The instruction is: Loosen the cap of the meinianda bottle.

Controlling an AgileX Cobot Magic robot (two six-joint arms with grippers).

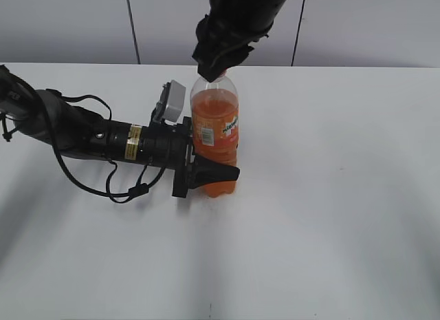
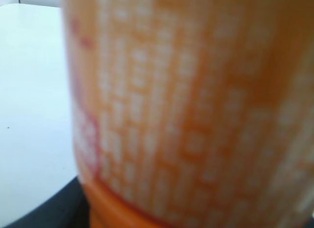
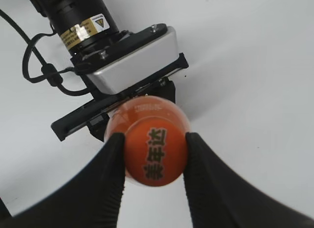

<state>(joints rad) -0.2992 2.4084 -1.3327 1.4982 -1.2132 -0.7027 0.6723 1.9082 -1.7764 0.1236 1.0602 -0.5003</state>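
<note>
The meinianda bottle (image 1: 214,131) stands upright on the white table, full of orange soda. My left gripper (image 1: 210,174) comes in from the left and is shut on its lower body. Its orange label (image 2: 196,105) fills the left wrist view, blurred. My right gripper (image 3: 153,150) reaches down from above. Its two black fingers (image 3: 110,174) press on opposite sides of the orange cap (image 3: 156,150), which has dark print on top. In the exterior view the right gripper (image 1: 214,73) hides nearly all of the cap.
The left arm (image 1: 82,131) lies low across the left of the table (image 1: 344,196) with loose black cables (image 1: 124,189). Its silver wrist camera (image 3: 132,59) sits close to the left of the bottle. A grey wall (image 1: 371,24) runs along the back.
</note>
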